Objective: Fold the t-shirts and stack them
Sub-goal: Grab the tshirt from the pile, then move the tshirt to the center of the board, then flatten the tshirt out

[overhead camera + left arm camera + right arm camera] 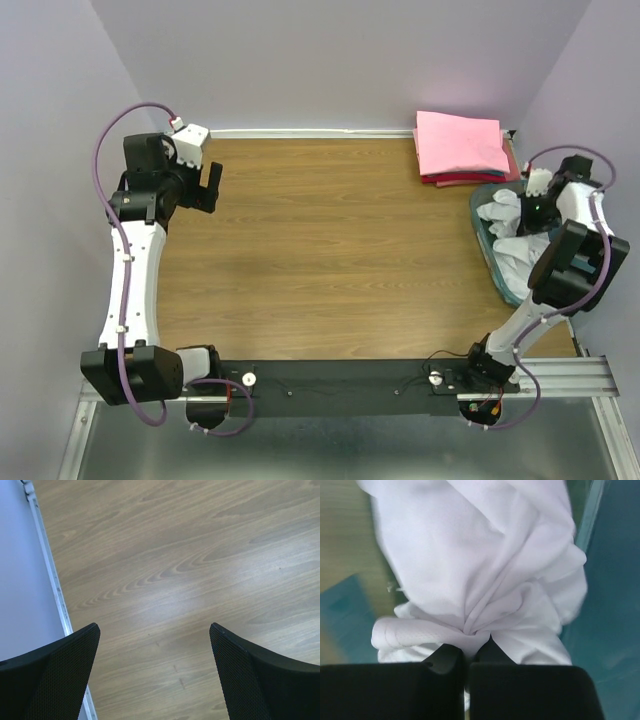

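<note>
We saw soft, creased cloth in the white t-shirt (485, 555), a glossy translucent plastic bin (615, 605), and a smooth wood-grain table (175, 555).

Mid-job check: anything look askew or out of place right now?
Nothing alarming. The white t-shirt is bunched in the teal bin, pinched by the right gripper. The folded stack sits slightly uneven, red edges showing under the pink.
</note>
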